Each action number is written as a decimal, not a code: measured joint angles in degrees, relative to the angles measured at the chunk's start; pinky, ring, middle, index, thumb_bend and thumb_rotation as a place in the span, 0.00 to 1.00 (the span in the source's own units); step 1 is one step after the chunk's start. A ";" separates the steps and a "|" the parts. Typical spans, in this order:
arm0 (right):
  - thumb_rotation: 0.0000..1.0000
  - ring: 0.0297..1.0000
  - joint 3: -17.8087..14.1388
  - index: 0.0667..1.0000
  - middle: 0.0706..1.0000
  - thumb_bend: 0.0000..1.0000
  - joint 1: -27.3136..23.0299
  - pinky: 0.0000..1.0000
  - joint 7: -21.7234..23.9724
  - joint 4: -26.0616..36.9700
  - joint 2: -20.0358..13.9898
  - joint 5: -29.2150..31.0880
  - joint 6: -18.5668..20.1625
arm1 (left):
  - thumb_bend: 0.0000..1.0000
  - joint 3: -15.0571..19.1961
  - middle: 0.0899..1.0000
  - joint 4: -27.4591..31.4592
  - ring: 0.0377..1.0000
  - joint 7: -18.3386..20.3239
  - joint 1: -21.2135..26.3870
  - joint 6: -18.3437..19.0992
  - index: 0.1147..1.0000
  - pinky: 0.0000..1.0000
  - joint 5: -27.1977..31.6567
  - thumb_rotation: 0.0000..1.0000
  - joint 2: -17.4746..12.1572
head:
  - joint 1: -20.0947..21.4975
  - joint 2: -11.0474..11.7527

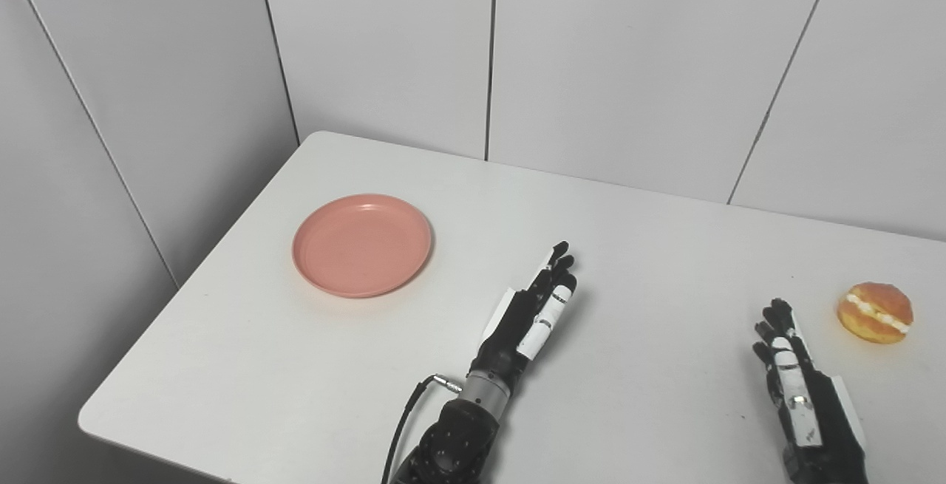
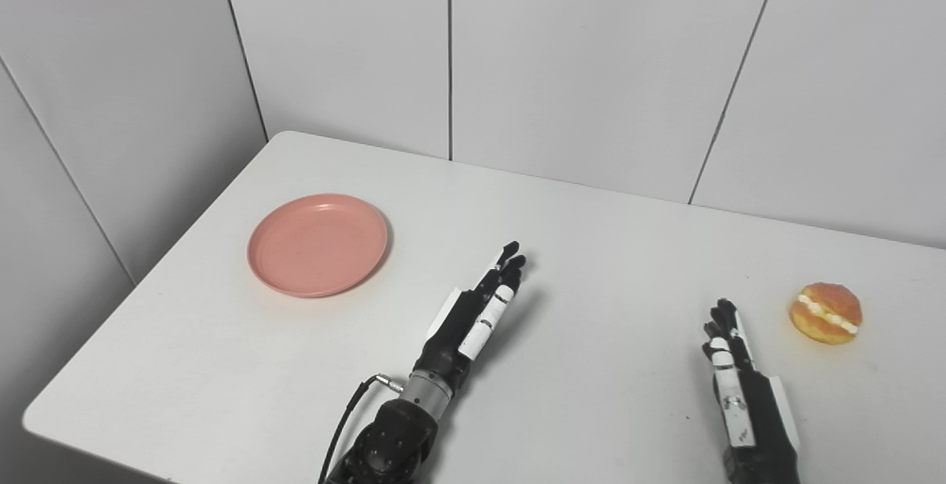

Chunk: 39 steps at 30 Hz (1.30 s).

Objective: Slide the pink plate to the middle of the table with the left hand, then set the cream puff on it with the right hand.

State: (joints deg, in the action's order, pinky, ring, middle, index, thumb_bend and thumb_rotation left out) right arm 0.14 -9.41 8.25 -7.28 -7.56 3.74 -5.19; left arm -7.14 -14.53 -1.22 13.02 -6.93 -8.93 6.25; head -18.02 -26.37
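A round pink plate lies empty on the left part of the white table. A golden cream puff with a white cream band sits at the table's right side. My left hand is open with its fingers held straight, above the table's front middle, to the right of the plate and apart from it. My right hand is open and empty near the front right, just left of the cream puff and not touching it.
Grey wall panels stand behind and to the left of the table. The table's rounded back left corner is close to the plate's side. A black cable hangs by my left wrist.
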 measured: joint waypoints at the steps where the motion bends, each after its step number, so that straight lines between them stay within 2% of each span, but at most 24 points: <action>1: 1.00 0.99 0.03 1.00 1.00 0.25 -0.01 1.00 -0.06 -0.01 0.04 -0.26 -0.01 | 0.42 0.06 0.96 0.01 0.96 0.01 0.00 0.01 0.96 0.94 0.03 1.00 0.00 | 0.26 0.00; 6: 1.00 0.99 0.23 1.00 0.99 0.26 -0.03 1.00 -0.47 0.06 0.42 -1.50 -0.09 | 0.45 0.19 0.96 0.87 0.95 0.52 -0.31 0.39 0.96 0.94 1.10 1.00 -0.23 | 0.26 0.62; 13: 1.00 0.98 0.62 1.00 0.99 0.22 0.09 1.00 -1.32 0.77 1.13 -3.19 -0.18 | 0.48 -0.71 0.96 5.88 0.96 3.58 -2.96 3.98 0.95 0.96 3.35 1.00 -1.73 | 0.79 0.79; 19: 1.00 0.98 0.76 1.00 0.99 0.20 0.09 1.00 -1.52 0.89 1.18 -3.63 -0.24 | 0.45 -1.15 0.97 11.14 0.96 5.79 -5.31 7.05 0.95 0.96 4.36 1.00 -3.23 | 0.88 0.70; 22: 1.00 0.98 0.75 1.00 0.98 0.21 0.10 1.00 -1.55 1.01 1.19 -3.91 -0.24 | 0.49 -0.80 0.96 14.39 0.95 6.57 -6.00 9.52 0.94 0.95 5.47 1.00 -3.56 | 0.97 0.97; 27: 1.00 0.98 0.74 1.00 0.99 0.22 0.11 1.00 -1.62 1.13 1.24 -4.26 -0.24 | 0.51 0.14 0.97 20.02 0.97 7.44 -6.02 12.84 0.95 0.98 7.43 1.00 -4.97 | 1.05 0.88; 32: 1.00 0.98 0.72 1.00 0.99 0.22 0.12 1.00 -1.63 1.37 1.25 -4.30 -0.24 | 0.51 1.71 0.97 24.10 0.98 8.47 -5.01 13.92 0.96 1.00 8.89 1.00 -6.39 | 0.70 0.27; 39: 1.00 0.97 0.72 0.99 0.98 0.25 0.12 1.00 -1.66 1.35 1.28 -4.37 -0.24 | 0.48 5.63 0.95 28.66 0.94 9.04 -1.09 17.12 0.93 0.98 12.83 1.00 -8.32 | 0.62 0.09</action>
State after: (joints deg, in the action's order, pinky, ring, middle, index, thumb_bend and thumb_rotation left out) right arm 0.86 -9.29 6.59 -5.92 -6.28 -0.63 -5.43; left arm -1.52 14.13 7.82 11.94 10.19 3.89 -2.08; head -17.40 -26.28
